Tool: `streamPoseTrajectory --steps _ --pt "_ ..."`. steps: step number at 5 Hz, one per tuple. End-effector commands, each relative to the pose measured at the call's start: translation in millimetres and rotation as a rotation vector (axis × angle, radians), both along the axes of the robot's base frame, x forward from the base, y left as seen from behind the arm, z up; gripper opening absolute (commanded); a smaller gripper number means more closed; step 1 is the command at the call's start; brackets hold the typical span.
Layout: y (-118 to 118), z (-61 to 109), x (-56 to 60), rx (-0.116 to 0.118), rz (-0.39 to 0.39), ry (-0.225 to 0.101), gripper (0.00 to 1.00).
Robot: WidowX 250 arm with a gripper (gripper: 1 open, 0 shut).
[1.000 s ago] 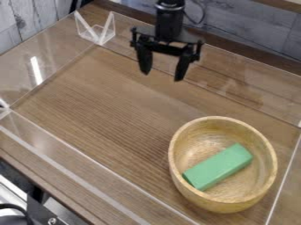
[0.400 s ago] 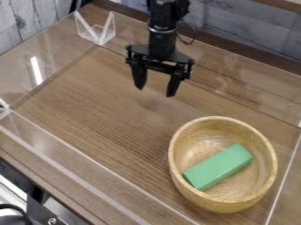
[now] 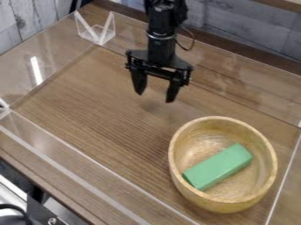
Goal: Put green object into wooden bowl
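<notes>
Foreground, lower right: wooden bowl (image 3: 224,163) resting on the wood-grain table (image 3: 94,105), with the green object (image 3: 219,167) lying flat inside it, angled diagonally. Middle distance: gripper (image 3: 157,89) pointing downward above the tabletop, jaws spread and empty, well apart from the bowl. Clear acrylic walls (image 3: 91,28) border the surface.

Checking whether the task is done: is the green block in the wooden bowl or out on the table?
In. The green block lies inside the wooden bowl, resting on its bottom.
</notes>
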State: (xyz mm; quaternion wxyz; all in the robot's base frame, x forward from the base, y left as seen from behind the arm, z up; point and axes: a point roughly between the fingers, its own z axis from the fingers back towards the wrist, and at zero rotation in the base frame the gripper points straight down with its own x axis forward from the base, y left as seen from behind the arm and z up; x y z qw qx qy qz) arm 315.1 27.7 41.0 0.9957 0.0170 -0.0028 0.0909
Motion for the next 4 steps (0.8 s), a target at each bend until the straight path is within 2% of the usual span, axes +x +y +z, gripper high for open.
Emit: streamPoseTrajectory --steps 1,2,3,4 --pt "1 26.2 5.4 0.008 0.07 -0.048 1.0" --pt "5 39.8 6.0 0.006 0.14 -0.057 1.0" --pt "9 44.8 6.8 -0.007 0.123 -0.063 1.0" --pt "1 39.8 9.5 0.001 0.168 -0.058 1.0"
